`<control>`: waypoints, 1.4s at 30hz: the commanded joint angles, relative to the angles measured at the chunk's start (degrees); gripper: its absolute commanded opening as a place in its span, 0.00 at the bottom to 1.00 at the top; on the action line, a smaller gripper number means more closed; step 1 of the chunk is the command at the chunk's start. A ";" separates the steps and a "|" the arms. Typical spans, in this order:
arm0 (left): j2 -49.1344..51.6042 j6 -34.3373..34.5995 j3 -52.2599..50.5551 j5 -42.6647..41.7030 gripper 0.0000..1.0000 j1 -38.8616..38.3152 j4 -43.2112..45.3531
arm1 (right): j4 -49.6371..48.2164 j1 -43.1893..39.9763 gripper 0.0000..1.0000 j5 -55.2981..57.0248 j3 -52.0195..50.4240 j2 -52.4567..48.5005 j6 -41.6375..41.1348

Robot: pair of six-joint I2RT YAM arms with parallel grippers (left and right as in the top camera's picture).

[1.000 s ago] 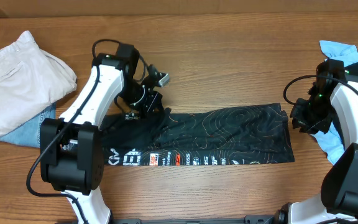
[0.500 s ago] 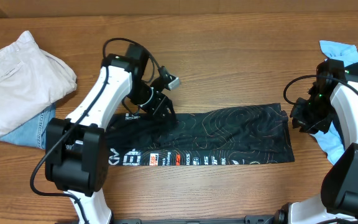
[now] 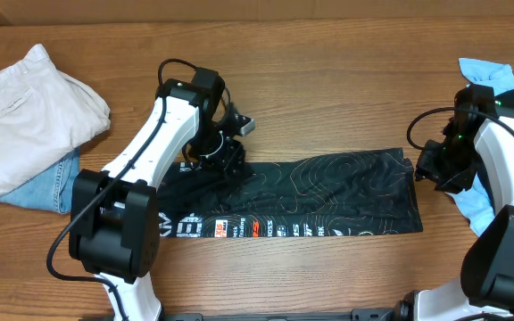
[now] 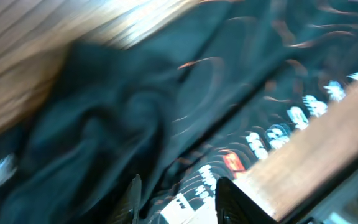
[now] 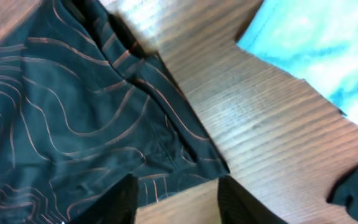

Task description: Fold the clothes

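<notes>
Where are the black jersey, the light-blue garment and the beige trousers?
black jersey [image 3: 346, 192], overhead view, middle of its contour-lined panel.
light-blue garment [image 3: 482, 71], overhead view, its upper corner.
beige trousers [image 3: 25, 102], overhead view, centre of the fold.

Black jersey [image 3: 328, 196] laid out as a long folded strip
It runs left to right, thin orange contour lines across the cloth and white and red logos along its near edge; the right end lies flat, the left end is rumpled and bunched. A light-blue garment [image 3: 484, 73] lies crumpled beyond its right end
</notes>
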State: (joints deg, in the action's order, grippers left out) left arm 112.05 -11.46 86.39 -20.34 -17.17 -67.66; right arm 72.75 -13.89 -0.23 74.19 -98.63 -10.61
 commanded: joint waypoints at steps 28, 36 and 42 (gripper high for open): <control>0.37 29.49 0.33 19.69 0.41 3.76 -1.73 | -18.05 0.74 0.63 -10.27 -13.22 -7.45 15.63; 0.37 29.46 0.33 19.71 0.41 6.03 -2.49 | -18.01 2.23 0.24 -11.45 -13.22 -7.54 16.44; 0.33 29.46 0.33 19.69 0.36 7.04 -2.99 | -18.51 2.21 0.04 -11.45 -13.22 -7.54 16.39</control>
State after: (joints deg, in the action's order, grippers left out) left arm 112.05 16.84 86.39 -1.19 -10.76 -70.37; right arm 54.87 -11.90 -10.81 61.47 -105.51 5.61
